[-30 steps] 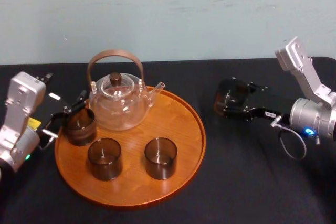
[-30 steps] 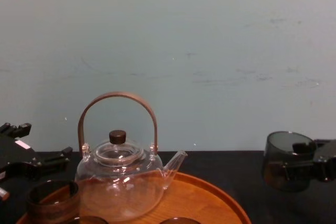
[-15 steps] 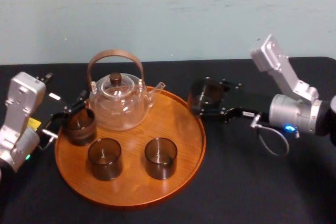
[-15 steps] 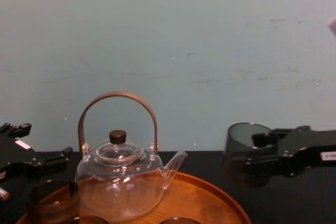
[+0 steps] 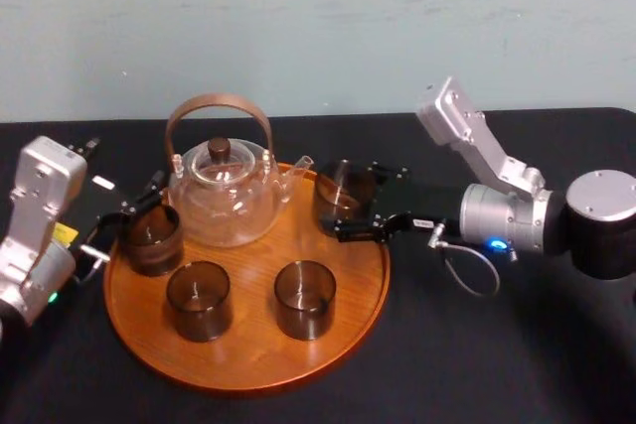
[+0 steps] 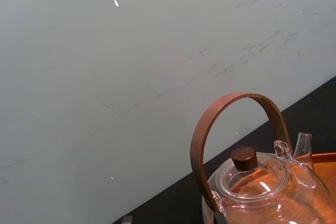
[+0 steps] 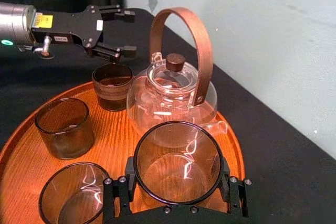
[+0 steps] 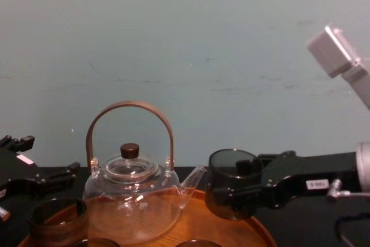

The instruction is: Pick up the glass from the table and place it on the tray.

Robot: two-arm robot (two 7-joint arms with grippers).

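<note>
A smoky clear glass hangs over the right rear part of the round orange-brown tray, just beside the teapot's spout. My right gripper is shut on it from the right. In the right wrist view its black fingers clamp the glass on both sides, with the tray beneath. The chest view shows the glass low over the tray's rim; I cannot tell whether it touches. My left gripper stands open at the tray's left edge.
A clear glass teapot with a brown hoop handle stands at the tray's back. Three more smoky glasses sit on the tray: left, front left, front middle. Black table lies right of the tray.
My right gripper has carried the glass leftward, from over the black table at the right to above the tray beside the teapot's spout. The left arm has stayed still.
</note>
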